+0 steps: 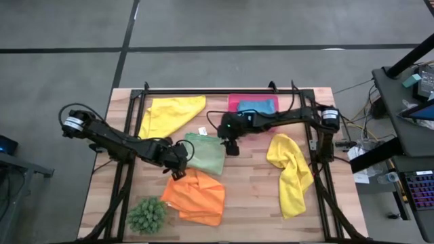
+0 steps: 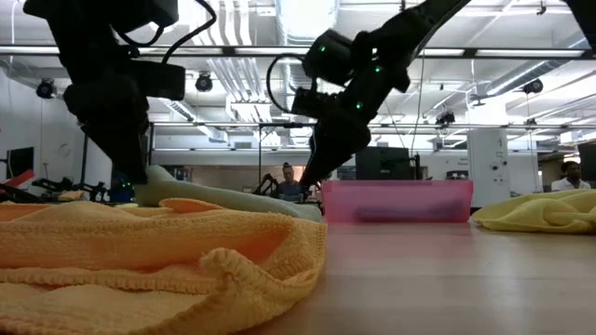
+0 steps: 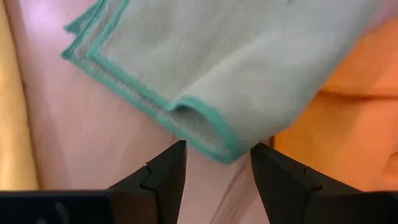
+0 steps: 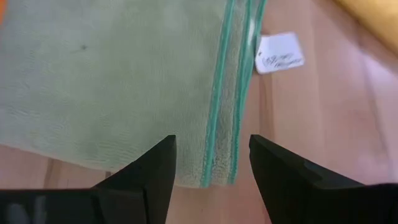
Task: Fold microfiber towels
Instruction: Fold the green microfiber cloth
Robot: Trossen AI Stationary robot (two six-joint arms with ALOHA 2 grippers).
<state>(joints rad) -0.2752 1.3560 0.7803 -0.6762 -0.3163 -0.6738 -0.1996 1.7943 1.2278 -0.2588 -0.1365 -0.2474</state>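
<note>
You see the green towel (image 1: 207, 153), folded, at the table's (image 1: 258, 203) centre. Your left gripper (image 3: 216, 163) stands open at its 8 o'clock corner, your right gripper (image 4: 211, 163) open over its 2 o'clock edge; neither holds anything.

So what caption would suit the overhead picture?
Both open grippers, left and right, flank the folded sage green towel.

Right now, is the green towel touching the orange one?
Touching. The high view shows the green towel lying over the orange towel's top edge, with no bare wood between them.
</note>
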